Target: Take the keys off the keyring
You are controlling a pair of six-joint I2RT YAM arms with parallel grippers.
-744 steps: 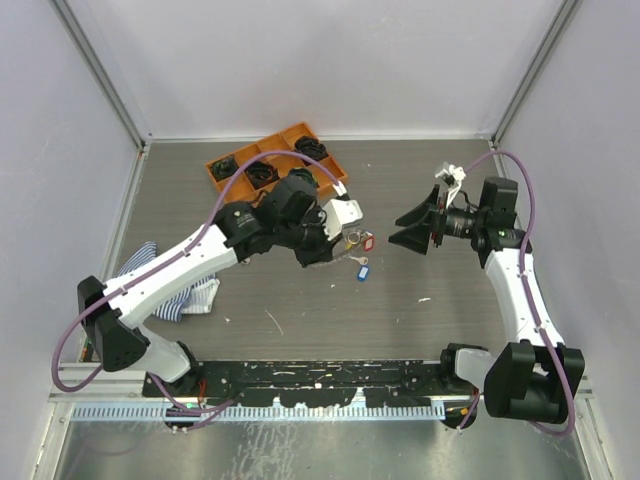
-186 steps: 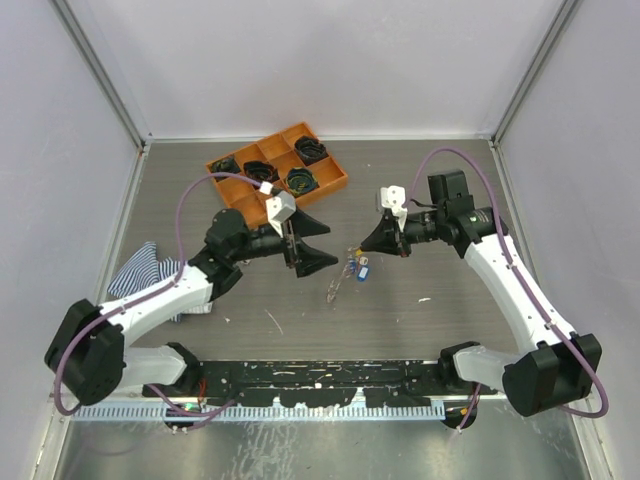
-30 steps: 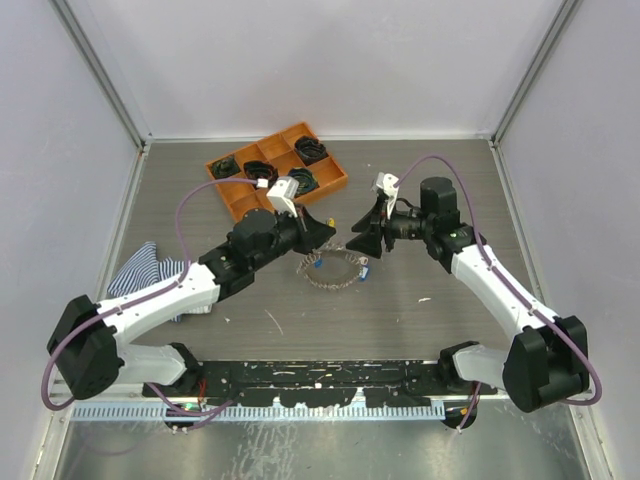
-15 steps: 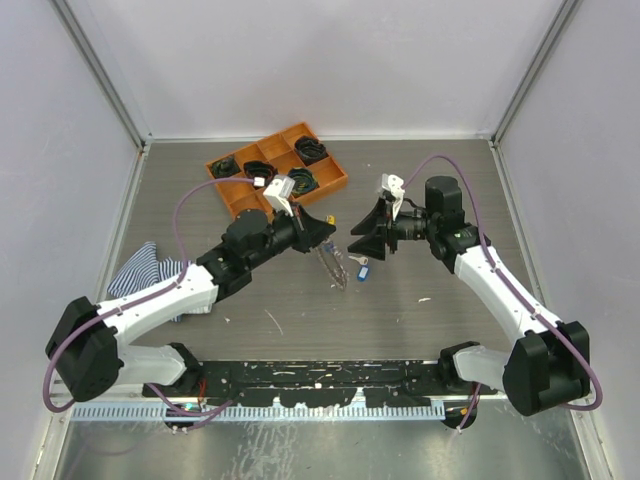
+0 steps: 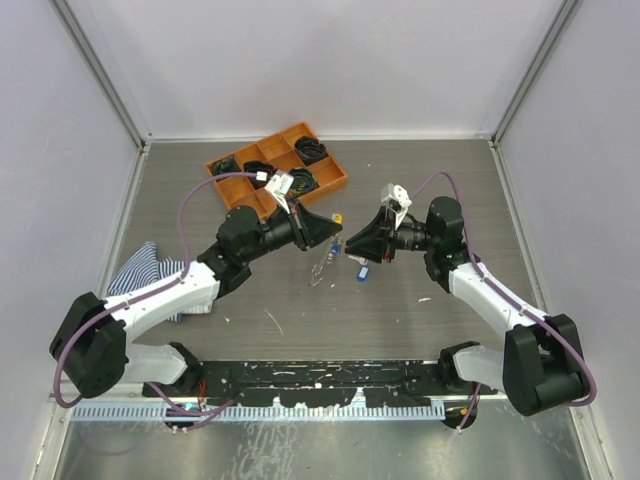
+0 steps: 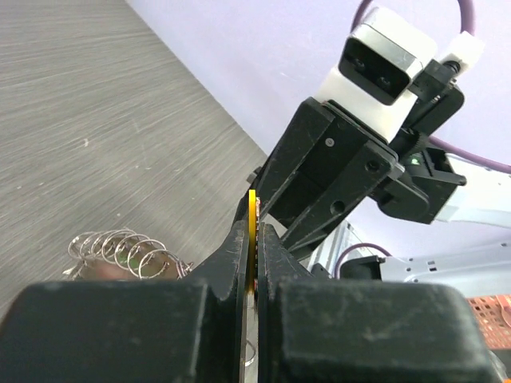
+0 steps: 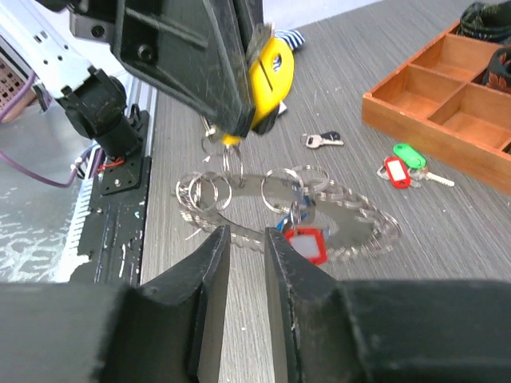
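Note:
My left gripper [image 5: 328,240] [image 6: 253,222] is shut on a yellow key tag [image 6: 253,209] [image 7: 270,73]. The keyring [image 7: 351,227] [image 5: 322,264], a toothed grey ring strung with wire loops, hangs from it well above the table. A red-tagged key [image 7: 304,244] dangles on the ring, with a bit of blue behind it. My right gripper [image 7: 246,233] [image 5: 349,250] sits at the ring's near edge. Its jaws stand a narrow gap apart, and bare table shows between them. Loose keys lie on the table: one with a red tag [image 7: 394,171], one with a green tag [image 7: 409,153], and a bare silver key [image 7: 322,140].
An orange compartment tray [image 5: 277,172] [image 7: 431,108] with black coiled bundles stands at the back left. A striped cloth [image 5: 150,272] lies under the left arm. A blue-tagged key [image 5: 362,272] rests on the table below the right gripper. The arms' base rail [image 5: 330,378] runs along the near edge.
The right gripper has moved left and down to the ring and its jaws have narrowed. The left gripper has turned, so the yellow tag shows on top and the ring has swung.

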